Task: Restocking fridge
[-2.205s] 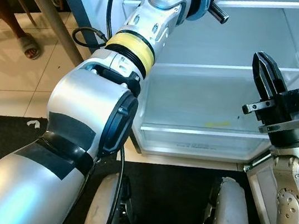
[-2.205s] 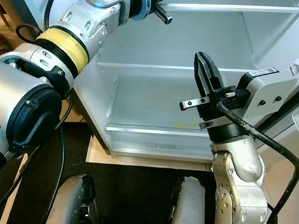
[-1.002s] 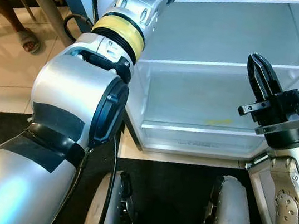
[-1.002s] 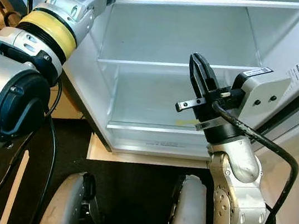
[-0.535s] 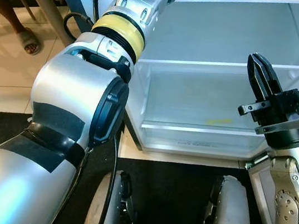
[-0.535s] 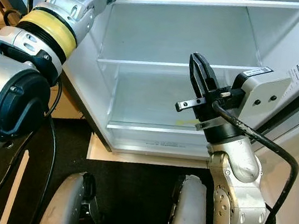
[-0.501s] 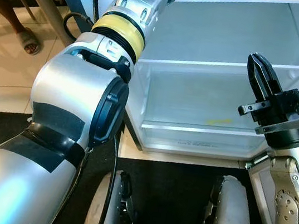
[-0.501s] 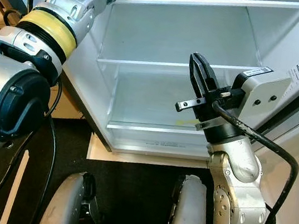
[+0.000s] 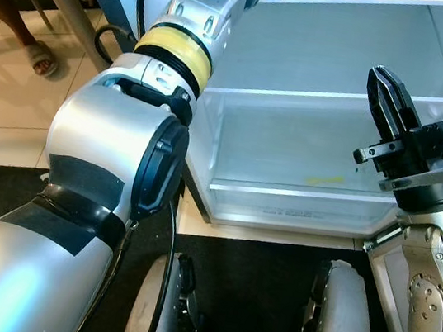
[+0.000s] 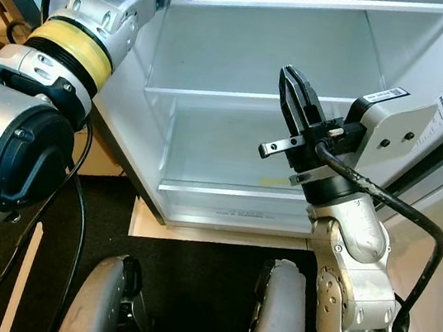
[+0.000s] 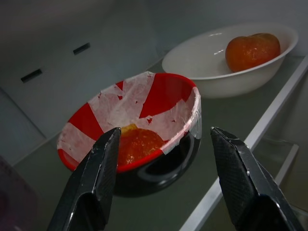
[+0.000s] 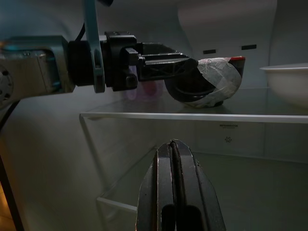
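Fingers of the left gripper (image 11: pixel 161 180) stand spread on either side of a red-and-white bowl (image 11: pixel 132 127) holding an orange fruit, not touching it; it rests on an upper fridge shelf (image 12: pixel 159 115) beside a white bowl (image 11: pixel 231 55). Right gripper (image 10: pixel 296 102) hovers pinched closed, empty. Placement looks finished; lower shelves (image 10: pixel 227 185) remain unstocked.

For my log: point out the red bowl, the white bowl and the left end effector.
red bowl (image 11: pixel 166 96), left wrist view, inner wall.
white bowl (image 11: pixel 202 60), left wrist view, inner wall.
left end effector (image 11: pixel 161 180), left wrist view, between fingertips.
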Tool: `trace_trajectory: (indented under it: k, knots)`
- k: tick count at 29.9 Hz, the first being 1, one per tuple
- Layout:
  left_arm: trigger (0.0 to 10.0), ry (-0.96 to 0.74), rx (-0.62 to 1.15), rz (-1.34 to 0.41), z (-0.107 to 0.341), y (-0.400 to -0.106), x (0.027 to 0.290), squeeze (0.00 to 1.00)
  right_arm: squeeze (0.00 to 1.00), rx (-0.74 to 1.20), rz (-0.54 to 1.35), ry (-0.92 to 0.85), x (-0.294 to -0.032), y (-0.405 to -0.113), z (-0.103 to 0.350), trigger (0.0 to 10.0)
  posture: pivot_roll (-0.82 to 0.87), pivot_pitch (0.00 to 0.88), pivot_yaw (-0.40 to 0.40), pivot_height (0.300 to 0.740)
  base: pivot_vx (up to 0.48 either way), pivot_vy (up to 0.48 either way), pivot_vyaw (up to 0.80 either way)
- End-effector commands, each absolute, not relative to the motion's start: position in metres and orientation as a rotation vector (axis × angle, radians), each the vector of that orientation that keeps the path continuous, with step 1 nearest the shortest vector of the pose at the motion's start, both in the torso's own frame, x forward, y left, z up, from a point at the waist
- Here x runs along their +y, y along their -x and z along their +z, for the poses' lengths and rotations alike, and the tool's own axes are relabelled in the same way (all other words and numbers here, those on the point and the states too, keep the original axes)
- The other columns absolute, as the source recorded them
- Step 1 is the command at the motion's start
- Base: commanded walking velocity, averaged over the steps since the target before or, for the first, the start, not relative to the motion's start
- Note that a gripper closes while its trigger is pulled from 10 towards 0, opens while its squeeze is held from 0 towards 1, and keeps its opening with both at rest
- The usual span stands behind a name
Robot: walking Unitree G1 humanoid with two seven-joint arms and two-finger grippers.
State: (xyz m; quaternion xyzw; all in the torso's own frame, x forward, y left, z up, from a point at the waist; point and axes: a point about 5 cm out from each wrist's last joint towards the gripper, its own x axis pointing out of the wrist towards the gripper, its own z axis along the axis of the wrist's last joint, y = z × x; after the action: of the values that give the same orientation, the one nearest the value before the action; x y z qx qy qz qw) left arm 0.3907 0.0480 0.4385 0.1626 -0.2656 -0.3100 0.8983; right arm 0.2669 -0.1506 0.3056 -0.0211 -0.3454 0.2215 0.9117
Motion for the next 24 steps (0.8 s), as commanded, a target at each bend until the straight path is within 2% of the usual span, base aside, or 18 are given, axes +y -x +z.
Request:
trace_trajectory:
  k: [1, 15, 18, 24]
  knots:
    - [10.0, -0.313, -0.576, -0.648, 0.440, -0.390, 0.054, 0.00, 0.00, -0.728, 0.486, 0.035, -0.147, -0.264, 0.306, 10.0, -0.10, 0.385, 0.160, 0.555, 0.000, 0.000, 0.00]
    - [10.0, -0.235, -0.627, -0.653, 0.440, -0.391, 0.078, 0.00, 0.00, -0.736, 0.511, 0.040, -0.146, -0.267, 0.308, 10.0, -0.09, 0.350, 0.145, 0.555, 0.000, 0.000, 0.00]
    - [10.0, -0.215, -0.631, -0.699, 0.432, -0.391, 0.088, 0.00, 0.00, -0.735, 0.513, 0.046, -0.146, -0.268, 0.308, 10.0, -0.09, 0.346, 0.140, 0.555, 0.000, 0.000, 0.00]
    - [10.0, -0.215, -0.626, -0.769, 0.416, -0.391, 0.089, 0.00, 0.00, -0.734, 0.513, 0.050, -0.147, -0.269, 0.307, 10.0, -0.08, 0.345, 0.137, 0.555, 0.000, 0.000, 0.00]
